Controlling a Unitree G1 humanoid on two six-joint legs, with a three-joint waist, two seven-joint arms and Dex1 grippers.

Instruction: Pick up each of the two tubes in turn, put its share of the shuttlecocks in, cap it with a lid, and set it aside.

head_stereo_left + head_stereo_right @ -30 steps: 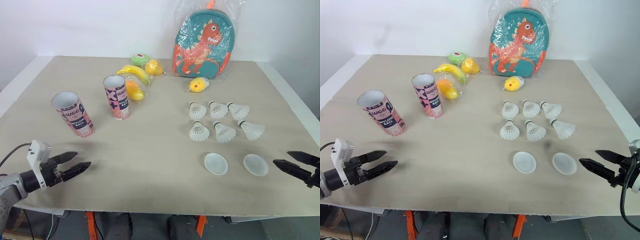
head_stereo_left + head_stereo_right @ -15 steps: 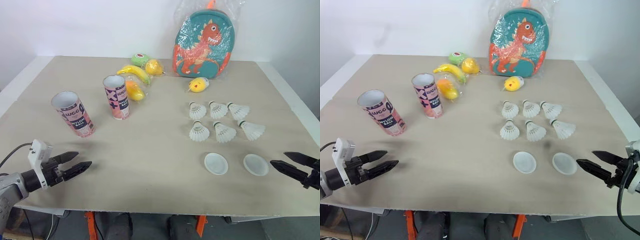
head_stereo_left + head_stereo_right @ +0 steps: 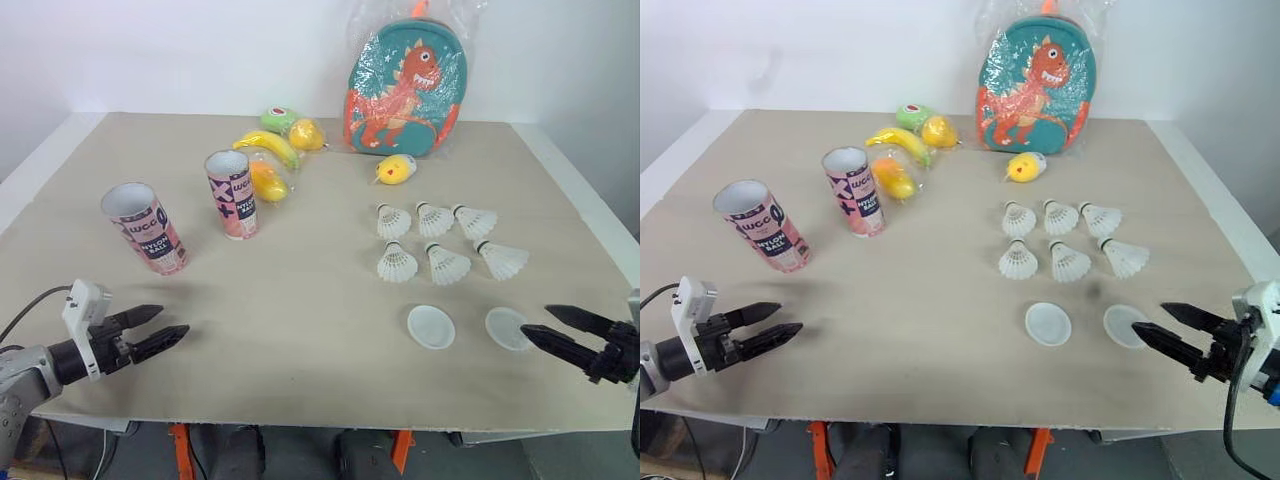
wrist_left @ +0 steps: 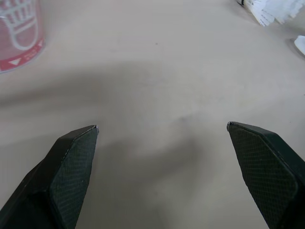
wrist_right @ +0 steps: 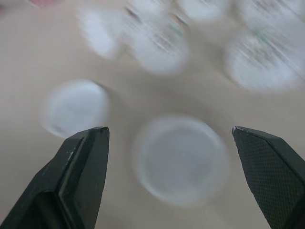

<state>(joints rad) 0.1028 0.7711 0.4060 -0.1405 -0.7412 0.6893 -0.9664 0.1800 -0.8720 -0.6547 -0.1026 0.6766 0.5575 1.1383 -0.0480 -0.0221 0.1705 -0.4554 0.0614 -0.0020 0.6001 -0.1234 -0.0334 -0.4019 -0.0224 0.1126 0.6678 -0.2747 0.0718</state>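
Observation:
Two pink printed tubes stand open-topped on the table's left: one [image 3: 145,228] leaning slightly, the other [image 3: 232,193] upright. Several white shuttlecocks [image 3: 440,245] lie in two rows at centre right. In front of them rest two white lids [image 3: 431,327] [image 3: 506,328]. My left gripper [image 3: 172,321] is open and empty near the front left edge, well short of the leaning tube [image 4: 19,33]. My right gripper [image 3: 535,319] is open and empty just right of the right-hand lid [image 5: 181,160], pointing at it.
A dinosaur backpack [image 3: 405,90] in plastic stands at the back. Toy fruit lies behind the tubes: a banana [image 3: 268,145], a green piece [image 3: 281,118], a yellow piece [image 3: 308,133]. A yellow chick toy [image 3: 397,169] sits before the backpack. The table's front edge [image 3: 300,415] is close to both grippers.
My right gripper has moved left, closer to the right-hand lid. The left gripper has barely shifted. Both stay open.

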